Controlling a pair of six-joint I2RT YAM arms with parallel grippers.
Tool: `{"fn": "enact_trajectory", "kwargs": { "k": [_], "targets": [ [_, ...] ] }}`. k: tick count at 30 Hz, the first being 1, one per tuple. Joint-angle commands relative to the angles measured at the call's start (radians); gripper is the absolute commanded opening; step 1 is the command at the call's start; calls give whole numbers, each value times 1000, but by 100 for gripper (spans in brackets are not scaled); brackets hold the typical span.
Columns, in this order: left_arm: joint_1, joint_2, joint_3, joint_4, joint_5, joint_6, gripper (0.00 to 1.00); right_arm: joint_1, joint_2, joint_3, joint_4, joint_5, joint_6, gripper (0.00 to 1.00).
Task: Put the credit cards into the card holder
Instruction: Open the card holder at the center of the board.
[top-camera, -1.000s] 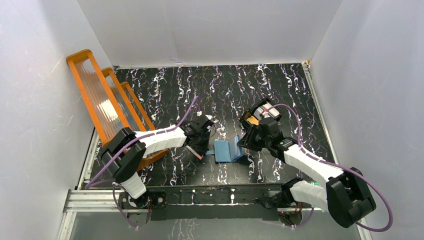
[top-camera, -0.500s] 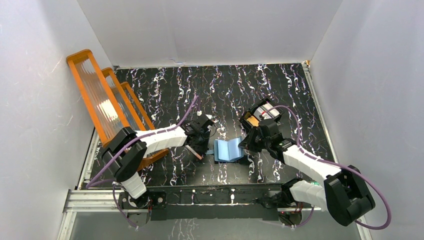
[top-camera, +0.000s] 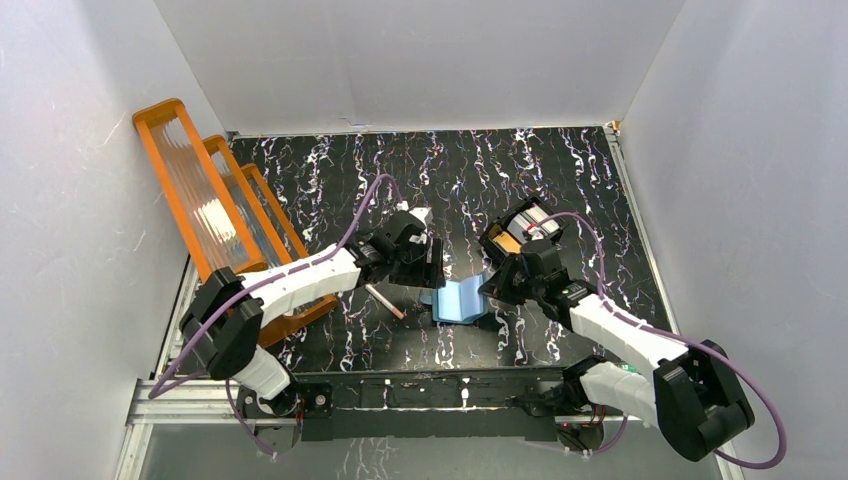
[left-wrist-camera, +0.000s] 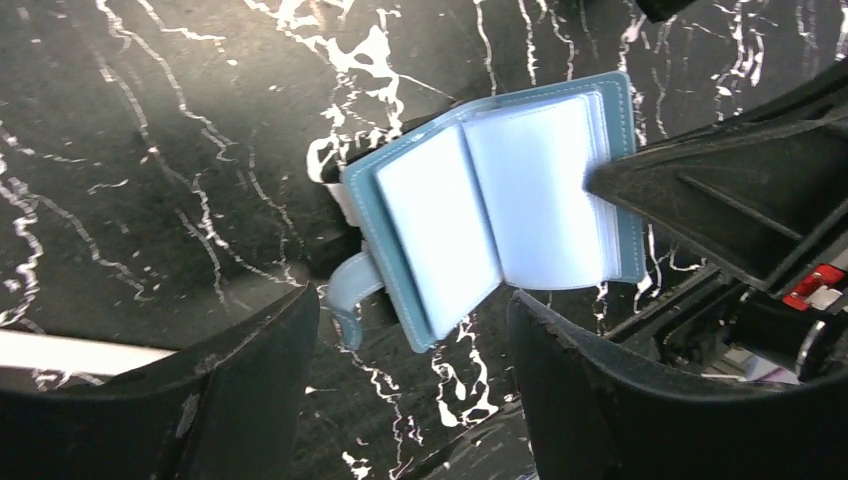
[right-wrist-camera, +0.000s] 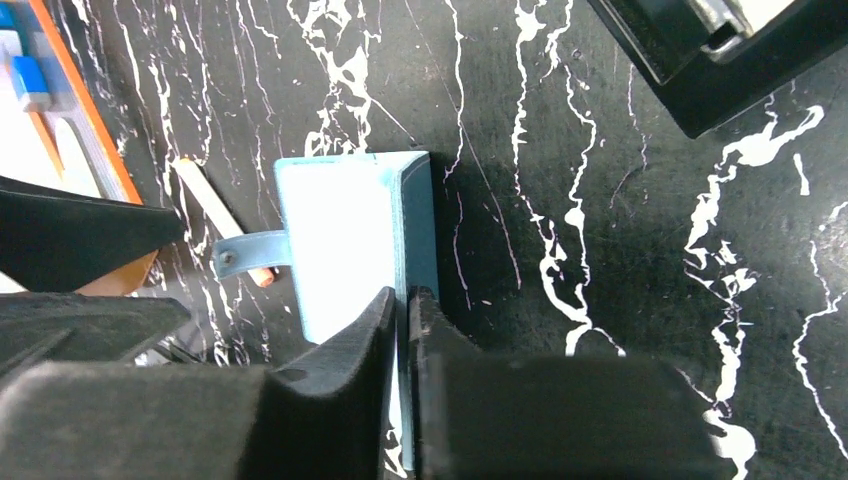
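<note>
Left gripper, jaws wide apart, hovers just off the far left corner of the open card holder on the surface, whose right cover the right gripper clamps. Judging by colour, the credit cards sit in the black tray just behind the right arm, nearer it than the left.

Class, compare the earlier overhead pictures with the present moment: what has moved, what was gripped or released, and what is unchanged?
The left gripper opened and let go of the card holder's strap, which now lies loose, then moved farther from the arm bases. The right gripper closed on the right cover of the card holder, which has folded slightly. The orange rack and black tray stayed put.
</note>
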Motion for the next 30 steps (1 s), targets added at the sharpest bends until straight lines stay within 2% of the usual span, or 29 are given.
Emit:
{"fn": "enact_trajectory", "kwargs": {
  "k": [1,2,4,6,10,12,17,23,30],
  "targets": [
    [4,13,-48,71,101,8,69,-8,-37,1,24,-5,31,25],
    [3,28,-52,76,103,6,69,-8,-43,2,21,-7,32,32],
    [4,60,-51,75,103,8,69,-8,-63,-1,16,-8,35,36],
    [4,90,-49,70,93,14,68,-8,-82,-6,16,-6,35,29],
    [4,127,-47,64,78,30,68,-11,-82,-17,23,-3,27,9],
    [4,138,-48,66,76,32,68,-13,-64,-22,25,-1,25,5],
    [4,138,-51,62,71,32,67,-14,-28,-27,14,27,13,5],
    [5,124,-43,42,43,33,65,-16,-8,-30,-44,90,-32,10],
    [37,109,-95,167,201,-6,64,-18,-4,-53,-33,99,-35,9]
  ]
}}
